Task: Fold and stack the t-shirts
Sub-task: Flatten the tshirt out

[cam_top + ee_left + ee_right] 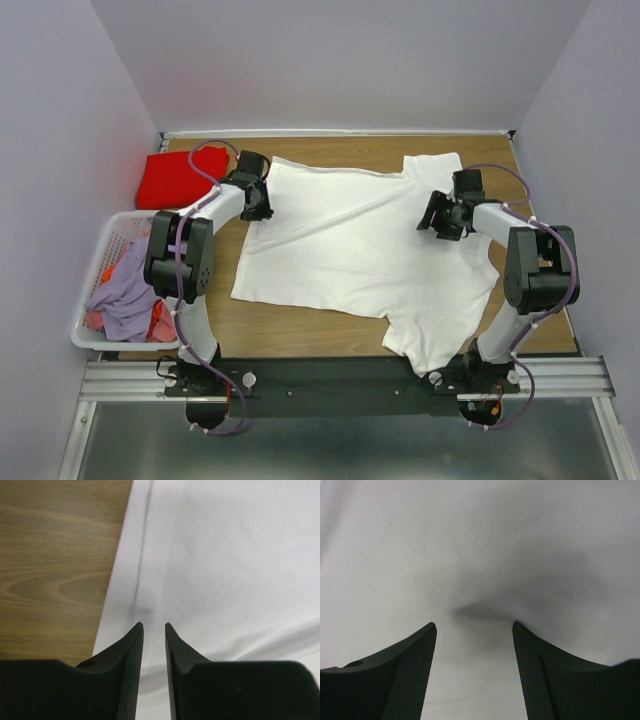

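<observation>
**Top view.** The white t-shirt (350, 250) is lying spread out on the desk (300, 330). The red t-shirt (175, 180) is resting just beyond its far-left corner, and the laundry basket (85, 335) is standing off its left edge. You are holding the left gripper (262, 205) at the white t-shirt's left edge and the right gripper (435, 222) over the far-right shoulder area.

**Left wrist view.** The left gripper (154, 626) is standing narrow, with a thin slit showing between its fingers, over the hem band of the white t-shirt (225, 555), just inside its edge. No cloth is being pinched. For a sound catch, you should probably be pressing the tips into the hem so that cloth bunches between them before closing.

**Right wrist view.** The right gripper (474, 625) is standing wide over the white t-shirt's plain cloth (470, 540) and is holding nothing. Its grasp likely needs the same downward press. Once both grips are firm, lifting them together should keep the fold line straight.
</observation>
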Tool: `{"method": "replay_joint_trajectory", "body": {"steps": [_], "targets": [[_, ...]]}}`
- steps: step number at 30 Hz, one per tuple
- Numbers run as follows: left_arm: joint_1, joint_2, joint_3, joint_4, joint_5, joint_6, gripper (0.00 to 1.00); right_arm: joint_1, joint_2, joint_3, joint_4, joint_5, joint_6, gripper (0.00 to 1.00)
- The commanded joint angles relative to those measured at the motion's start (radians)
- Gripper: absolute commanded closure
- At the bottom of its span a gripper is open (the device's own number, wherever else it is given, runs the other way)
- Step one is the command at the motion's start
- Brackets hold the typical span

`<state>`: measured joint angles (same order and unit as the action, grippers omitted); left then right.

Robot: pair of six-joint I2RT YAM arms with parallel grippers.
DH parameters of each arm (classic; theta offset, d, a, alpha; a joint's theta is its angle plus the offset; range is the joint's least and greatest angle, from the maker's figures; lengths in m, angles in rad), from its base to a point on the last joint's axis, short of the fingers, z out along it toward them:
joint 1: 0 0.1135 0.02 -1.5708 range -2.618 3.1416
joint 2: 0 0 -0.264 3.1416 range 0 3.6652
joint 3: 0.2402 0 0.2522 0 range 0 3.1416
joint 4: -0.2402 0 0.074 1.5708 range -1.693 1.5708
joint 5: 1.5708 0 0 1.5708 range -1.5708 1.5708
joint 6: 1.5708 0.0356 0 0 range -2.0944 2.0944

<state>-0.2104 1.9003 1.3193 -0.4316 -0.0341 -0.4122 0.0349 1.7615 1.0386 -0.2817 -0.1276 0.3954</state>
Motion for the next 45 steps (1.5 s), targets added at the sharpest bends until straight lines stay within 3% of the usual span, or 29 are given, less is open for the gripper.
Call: {"method": "replay_joint_trajectory", "body": {"steps": [1,15,19,21,26,29,32,37,45], "targets": [[-0.052,0.011,0.021,0.04,-0.013,-0.011,0.69,0.003,0.052,-0.026,-0.014,0.066,-0.007,0.3],[-0.057,0.265,0.233,-0.018,0.011,-0.008,0.74,-0.001,0.168,0.054,-0.013,0.114,0.002,0.3],[-0.024,0.391,0.395,-0.085,0.027,-0.005,0.76,-0.026,0.256,0.164,-0.013,0.111,0.002,0.3],[0.005,0.46,0.57,-0.131,0.058,-0.007,0.76,-0.032,0.329,0.252,-0.011,0.108,-0.007,0.3],[0.034,0.594,0.829,-0.185,0.1,-0.022,0.76,-0.07,0.463,0.473,-0.014,0.095,-0.059,0.3],[0.052,0.62,0.911,-0.177,0.146,-0.045,0.69,-0.076,0.483,0.569,-0.03,0.086,-0.081,0.29],[0.052,0.484,0.826,-0.083,0.126,-0.046,0.5,-0.076,0.422,0.604,-0.063,0.054,-0.086,0.28],[0.046,0.231,0.539,0.011,0.054,-0.045,0.34,-0.076,0.245,0.439,-0.1,0.022,-0.07,0.28],[-0.007,-0.105,0.005,-0.022,-0.046,0.024,0.29,-0.076,0.004,0.198,-0.244,0.051,-0.053,0.28]]}}
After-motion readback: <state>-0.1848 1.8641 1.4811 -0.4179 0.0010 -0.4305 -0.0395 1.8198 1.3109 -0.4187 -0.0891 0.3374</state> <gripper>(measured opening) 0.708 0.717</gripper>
